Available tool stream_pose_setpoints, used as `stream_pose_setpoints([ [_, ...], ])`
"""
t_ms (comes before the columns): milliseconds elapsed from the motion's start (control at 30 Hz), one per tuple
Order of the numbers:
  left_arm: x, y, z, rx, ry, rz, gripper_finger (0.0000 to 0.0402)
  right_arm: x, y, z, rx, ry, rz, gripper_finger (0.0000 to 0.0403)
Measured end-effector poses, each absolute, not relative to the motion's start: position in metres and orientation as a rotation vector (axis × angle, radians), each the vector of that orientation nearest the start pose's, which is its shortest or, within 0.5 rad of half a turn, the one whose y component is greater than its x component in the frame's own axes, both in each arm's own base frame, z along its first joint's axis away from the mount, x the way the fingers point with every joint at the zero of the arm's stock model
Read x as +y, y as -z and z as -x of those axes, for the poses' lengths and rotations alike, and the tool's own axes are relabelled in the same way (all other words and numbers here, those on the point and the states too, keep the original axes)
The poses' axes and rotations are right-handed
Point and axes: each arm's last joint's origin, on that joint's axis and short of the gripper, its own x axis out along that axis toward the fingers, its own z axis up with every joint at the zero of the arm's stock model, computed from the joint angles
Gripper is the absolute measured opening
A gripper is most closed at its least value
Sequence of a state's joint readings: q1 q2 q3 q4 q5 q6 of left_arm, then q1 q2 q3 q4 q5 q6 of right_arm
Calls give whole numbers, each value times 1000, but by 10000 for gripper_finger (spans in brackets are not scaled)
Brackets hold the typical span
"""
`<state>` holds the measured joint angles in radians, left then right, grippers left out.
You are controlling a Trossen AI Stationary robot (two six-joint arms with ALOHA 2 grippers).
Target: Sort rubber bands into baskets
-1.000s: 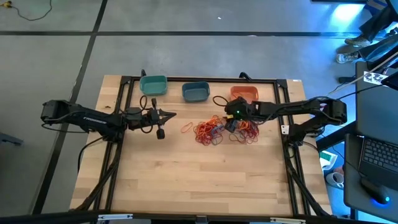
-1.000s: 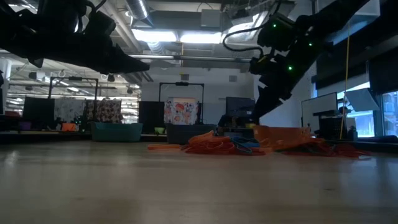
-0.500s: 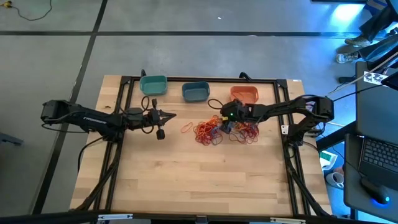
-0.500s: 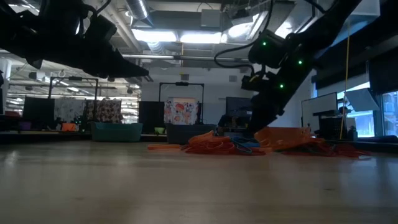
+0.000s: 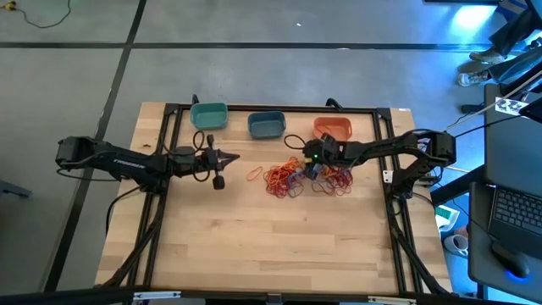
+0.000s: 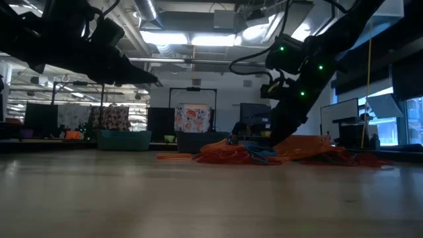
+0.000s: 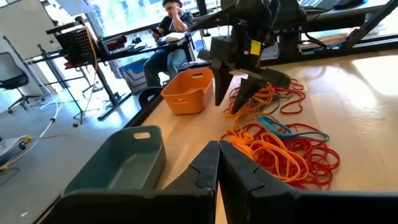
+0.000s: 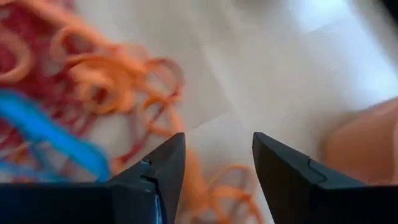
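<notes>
The wooden tabletop [image 5: 254, 246] is bare over its whole near half, and also on the far left around the waiting arm. All the task's things crowd the far half, close to the back edge. Three baskets stand in a row along that edge: the teal basket [image 5: 208, 115] on the left, the slate blue basket [image 5: 266, 124] in the middle with a clear gap between them, and the orange basket [image 5: 333, 127] on the right. The rubber bands [image 5: 288, 178] lie in one tangled heap just in front of the blue and orange baskets, mostly red and orange with a few blue ones among them, too many and too knotted to count. One orange band [image 5: 254, 174] lies a little apart at the heap's left side. A black frame borders the tabletop on the left, back and right. The right pincer [image 5: 310, 166] is down at the heap's right part, between the orange basket and the bands. Its fingers [image 8: 163, 163] are spread apart with nothing between them, and bare wood and orange loops show through the gap. The left pincer [image 5: 235, 155] hangs above the tabletop left of the heap, well apart from it, clenched tight and empty. A yellow tag on the right arm's wrist shows in the left wrist view, but its writing cannot be read.
</notes>
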<state>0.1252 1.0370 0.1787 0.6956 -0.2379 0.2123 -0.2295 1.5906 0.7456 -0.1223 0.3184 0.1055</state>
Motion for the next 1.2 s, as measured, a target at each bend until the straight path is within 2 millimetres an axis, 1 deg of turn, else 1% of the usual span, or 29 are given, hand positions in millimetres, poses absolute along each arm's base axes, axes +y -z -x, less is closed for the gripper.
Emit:
stream_pose_setpoints([
  [67, 31, -169, -183, 202, -347, -209, 5, -75, -145, -276, 956, 574, -40, 188],
  [200, 30, -169, -183, 203, -347, -203, 5, -72, -142, -273, 1007, 515, -82, 188],
  [267, 30, -169, -183, 202, -348, -194, 5, -71, -141, -271, 1031, 515, -103, 185],
  [400, 30, -169, -183, 201, -346, -194, 5, -70, -140, -270, 1045, 513, -120, 163],
  [533, 30, -169, -183, 204, -346, -207, 5, -68, -139, -269, 1060, 450, -145, 139],
  [733, 30, -169, -183, 204, -346, -207, 5, -66, -138, -269, 1073, 379, -175, 121],
  [900, 30, -169, -183, 204, -346, -205, 5, -69, -136, -269, 1087, 463, -88, 111],
  [967, 30, -169, -183, 204, -346, -205, 5, -70, -135, -270, 1083, 472, -79, 103],
  [1067, 30, -169, -183, 204, -346, -205, 5, -70, -134, -269, 1091, 479, -62, 80],
  [1200, 30, -169, -183, 205, -346, -212, 5, -71, -135, -270, 1086, 497, -32, 27],
])
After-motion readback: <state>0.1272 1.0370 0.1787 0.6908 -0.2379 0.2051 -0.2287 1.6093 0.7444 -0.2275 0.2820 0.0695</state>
